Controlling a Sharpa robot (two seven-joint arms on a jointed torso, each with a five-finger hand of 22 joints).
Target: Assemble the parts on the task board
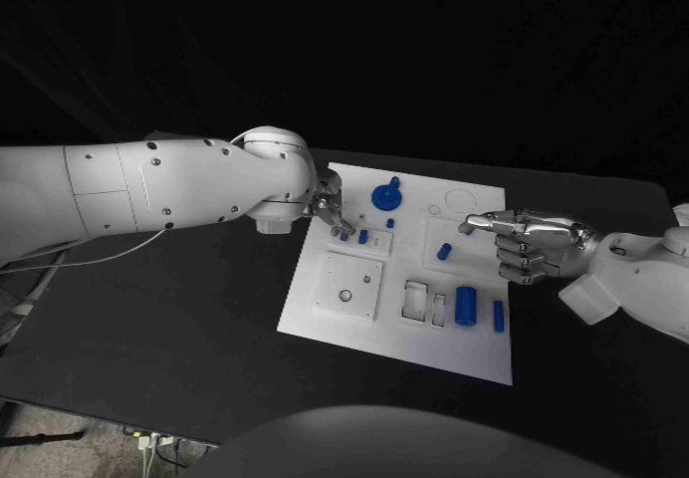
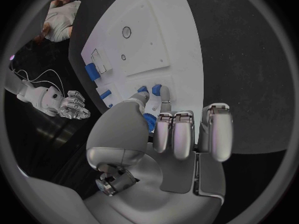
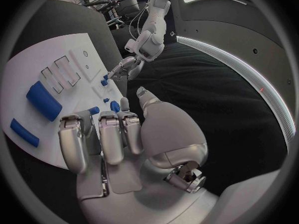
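Parts (image 1: 465, 305) lie on the board; both hands' fingers curl, holding nothing.

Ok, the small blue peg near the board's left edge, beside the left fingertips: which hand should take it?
Left, probably. The left hand has its fingers at the small blue peg by the task board edge. The right hand sits over the board's opposite side with fingers curled in, farther off.

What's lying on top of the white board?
On the task board lie small blue parts: a big cylinder, a thin rod, a round disc. The right robot hand hovers over its edge, hiding what's beneath; the left robot hand covers a bit too.
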